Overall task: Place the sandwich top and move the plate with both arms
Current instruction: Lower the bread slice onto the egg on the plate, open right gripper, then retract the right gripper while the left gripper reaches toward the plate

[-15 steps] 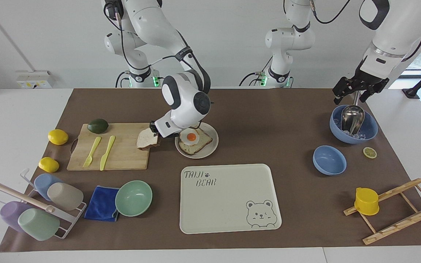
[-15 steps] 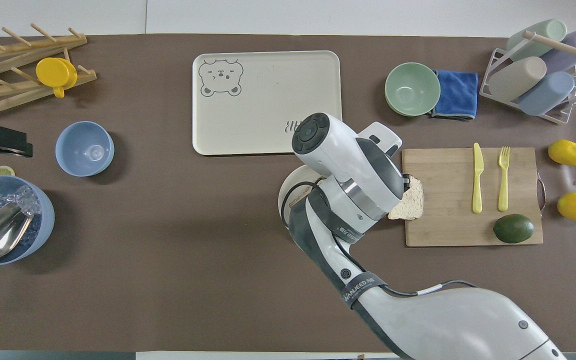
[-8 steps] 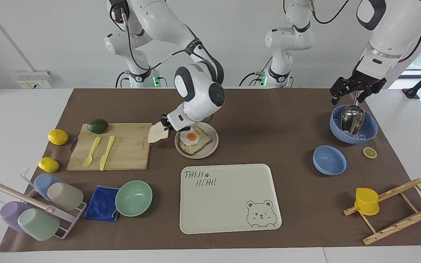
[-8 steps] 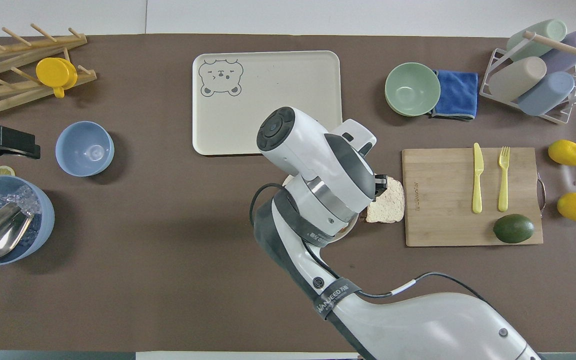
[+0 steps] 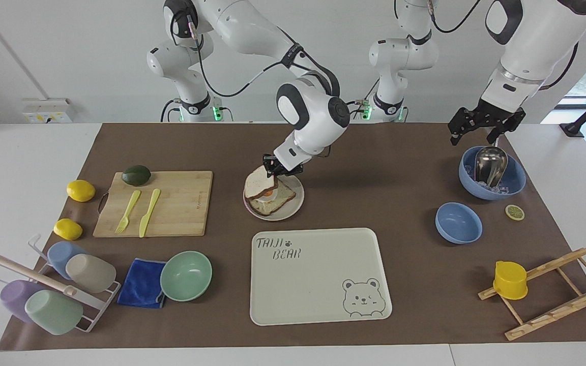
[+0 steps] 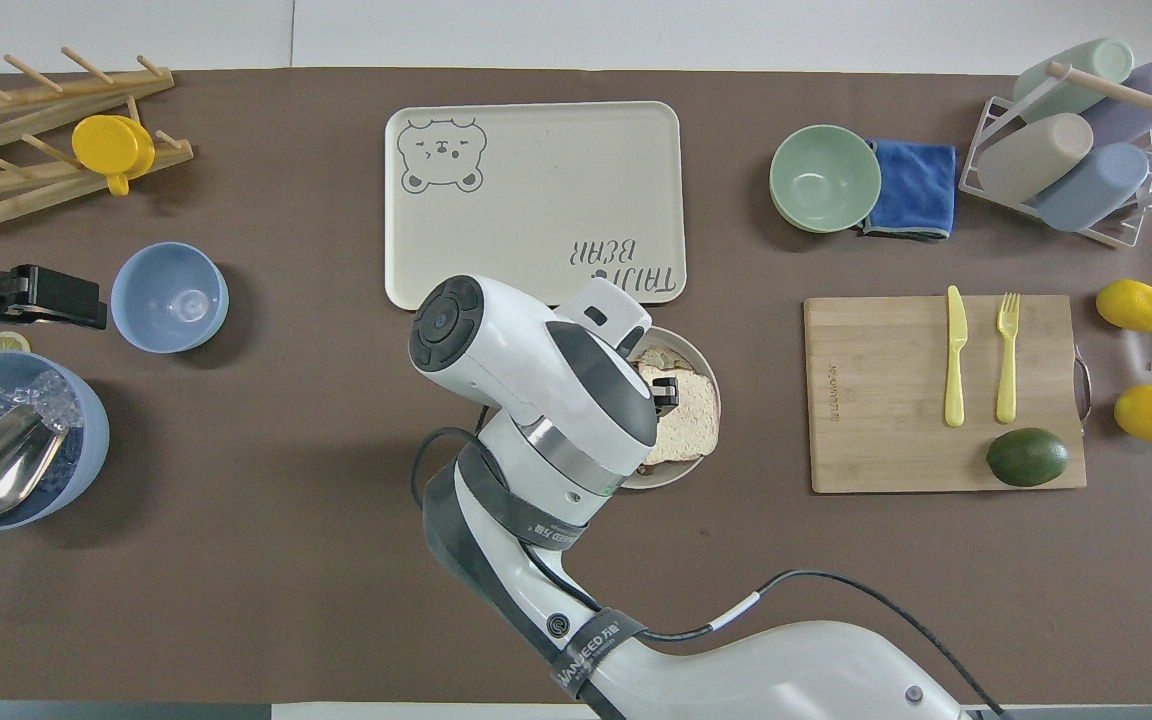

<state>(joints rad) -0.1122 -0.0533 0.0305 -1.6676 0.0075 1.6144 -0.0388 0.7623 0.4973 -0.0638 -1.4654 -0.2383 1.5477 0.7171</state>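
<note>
My right gripper (image 5: pixel 271 171) is shut on one edge of the sandwich top (image 5: pixel 258 187), a brown-crusted bread slice. It holds the slice tilted over the plate (image 5: pixel 297 202), above the paler slice with the fried egg (image 5: pixel 279 202). The slice hides most of the egg; I cannot tell whether its lower edge touches. In the overhead view the right gripper (image 6: pixel 665 392) and the sandwich top (image 6: pixel 693 420) lie over the plate (image 6: pixel 707 362), with the arm covering half of it. My left gripper (image 5: pixel 480 131) waits in the air beside the blue ice bowl (image 5: pixel 514 180); it also shows in the overhead view (image 6: pixel 46 297).
The cream bear tray (image 5: pixel 318 277) lies farther from the robots than the plate. A cutting board (image 5: pixel 176 206) with fork, knife and avocado lies toward the right arm's end. A mint bowl (image 5: pixel 186 275), blue cloth, cup rack, lemons, a small blue bowl (image 5: pixel 458 222) and a wooden rack stand around.
My right gripper has carried the sandwich top from the cutting board's edge to over the plate and egg slice. My left gripper has drifted slightly toward the table's middle.
</note>
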